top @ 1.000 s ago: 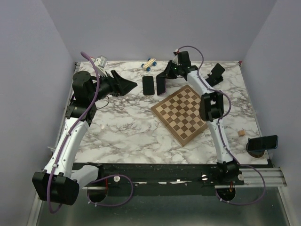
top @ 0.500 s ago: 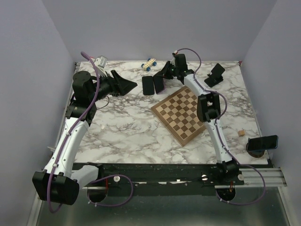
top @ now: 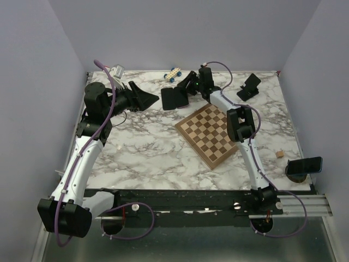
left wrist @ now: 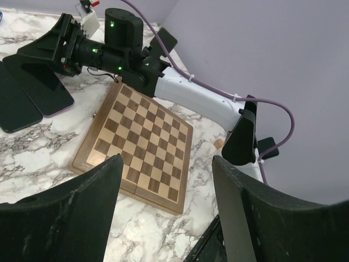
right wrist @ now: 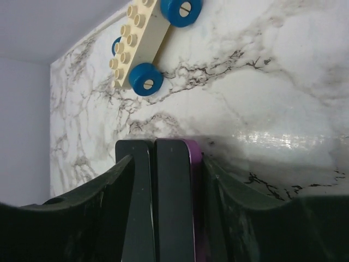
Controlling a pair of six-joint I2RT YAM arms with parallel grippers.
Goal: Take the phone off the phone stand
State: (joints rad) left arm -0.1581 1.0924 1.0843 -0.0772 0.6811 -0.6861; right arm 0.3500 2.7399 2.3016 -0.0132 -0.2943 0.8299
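The phone (top: 179, 98), black with a purple edge (right wrist: 173, 207), lies flat on the marble table next to a second black phone (top: 168, 99) (right wrist: 143, 185). My right gripper (top: 184, 90) (right wrist: 168, 158) hovers low over their far ends, open. Its right finger sits beside the purple edge. The phone stand (top: 251, 86), small, black and angled, stands bare at the back right. My left gripper (top: 146, 98) (left wrist: 166, 161) is held above the table to the left of the phones, open and holding nothing.
A wooden chessboard (top: 212, 134) (left wrist: 136, 144) lies mid-table under the right arm. A cream toy car with blue wheels (top: 173, 74) (right wrist: 150, 41) sits behind the phones. A small wooden block (top: 280, 154) and another phone on a round holder (top: 304, 165) are at the right edge.
My right gripper carried the purple-edged phone leftward, laid it flat beside the other phone, and spread its jaws. The left arm has not moved.
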